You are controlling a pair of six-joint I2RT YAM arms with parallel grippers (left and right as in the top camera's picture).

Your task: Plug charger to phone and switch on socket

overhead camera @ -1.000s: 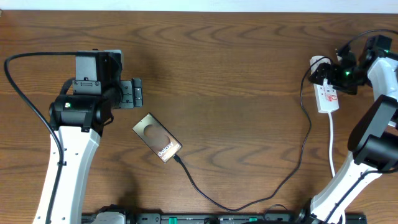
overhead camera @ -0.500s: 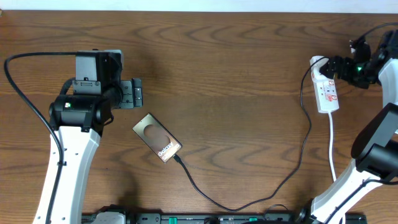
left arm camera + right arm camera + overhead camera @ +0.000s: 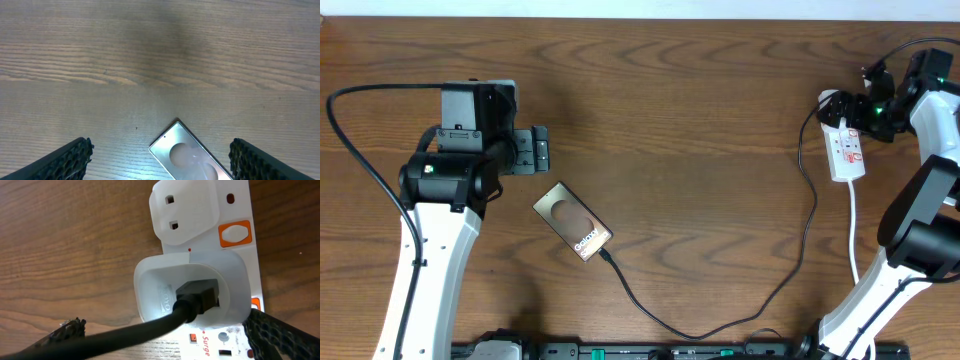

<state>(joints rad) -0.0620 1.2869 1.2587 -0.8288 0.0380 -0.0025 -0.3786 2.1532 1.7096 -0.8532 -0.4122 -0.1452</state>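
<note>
The bronze phone lies slantwise on the table, left of centre. The charger, a thin black cable, meets the phone's lower right end, loops along the front edge and climbs to the socket, a white strip at the far right. My left gripper is open high above the table, and the phone's upper end shows between the left gripper's fingers. My right gripper hovers open over the strip's top end. In the right wrist view the charger leaves a white adapter plugged into the socket.
An orange rocker switch sits on the strip beside a free outlet. The strip's white cord runs toward the front edge at the right. The right arm's base stands close beside it.
The right gripper drew back to the right off the strip's top, then returned a little toward it. The left arm and phone have not moved; the cable's right part has shifted slightly left.
</note>
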